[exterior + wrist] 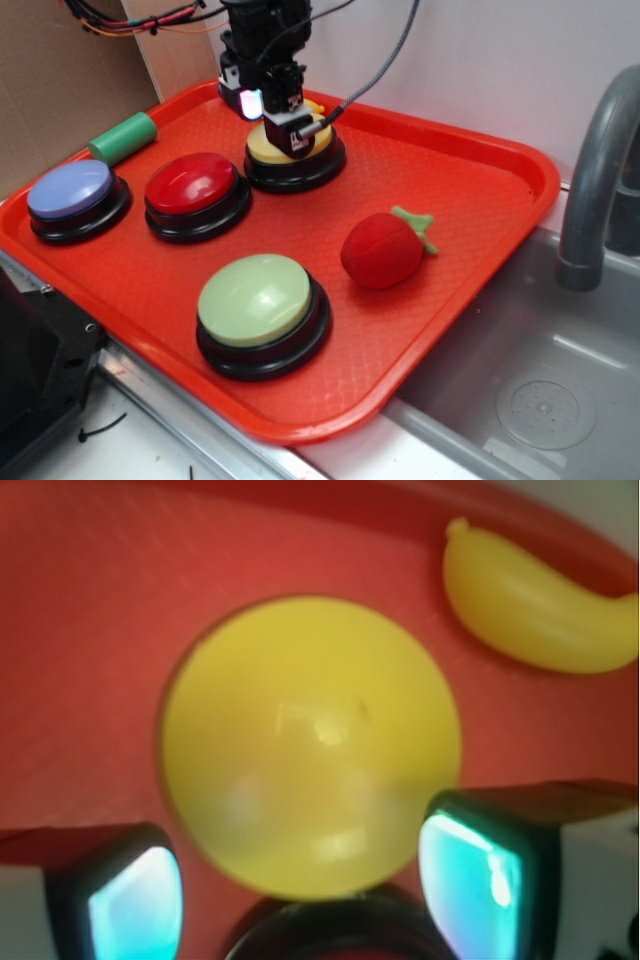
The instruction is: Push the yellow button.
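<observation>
I see the gripper [290, 135] directly over the yellow button [270, 150] at the far middle of the red tray [480, 200], not yet touching its dome. Jaws parted, holding nothing. The press itself remains.

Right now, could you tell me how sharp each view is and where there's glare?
Wrist view: soft all over, yellow button and banana blurred, faint glare on the dome. Exterior view: sharper, glare on the red button.
</observation>
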`<state>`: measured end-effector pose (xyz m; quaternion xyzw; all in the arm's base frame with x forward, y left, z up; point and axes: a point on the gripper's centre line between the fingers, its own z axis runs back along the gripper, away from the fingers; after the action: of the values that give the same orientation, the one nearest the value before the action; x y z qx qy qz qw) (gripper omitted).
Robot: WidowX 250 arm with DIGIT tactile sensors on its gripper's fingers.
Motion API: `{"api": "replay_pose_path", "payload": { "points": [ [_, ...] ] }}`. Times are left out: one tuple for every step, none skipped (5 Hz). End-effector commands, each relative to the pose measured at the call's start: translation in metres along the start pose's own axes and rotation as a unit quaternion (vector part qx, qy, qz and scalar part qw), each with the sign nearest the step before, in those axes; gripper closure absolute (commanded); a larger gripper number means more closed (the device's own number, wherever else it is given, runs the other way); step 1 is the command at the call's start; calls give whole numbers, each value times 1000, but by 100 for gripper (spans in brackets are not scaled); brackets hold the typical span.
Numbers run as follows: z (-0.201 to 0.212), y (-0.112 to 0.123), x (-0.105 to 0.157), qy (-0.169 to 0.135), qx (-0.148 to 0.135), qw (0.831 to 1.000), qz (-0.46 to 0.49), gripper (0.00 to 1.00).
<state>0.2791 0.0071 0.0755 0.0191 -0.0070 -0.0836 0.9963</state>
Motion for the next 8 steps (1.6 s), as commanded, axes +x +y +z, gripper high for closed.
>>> {"api": "replay_pose_path", "payload": {
  "points": [
    [40, -2, 10, -39, 15, 999, 5, 0],
    [46, 0, 10, -39, 17, 999, 7, 0],
    [37, 7, 12, -37, 8, 999, 12, 0],
    [4, 15, 18, -34, 1, 999, 14, 0],
    [-14, 14, 19, -27, 3, 1000, 8, 0],
    [-20, 11, 19, -18, 3, 1000, 6, 0],
    [-11, 9, 18, -16, 11, 1000, 4, 0],
    [15, 10, 18, -31, 20, 999, 14, 0]
  ]
}}
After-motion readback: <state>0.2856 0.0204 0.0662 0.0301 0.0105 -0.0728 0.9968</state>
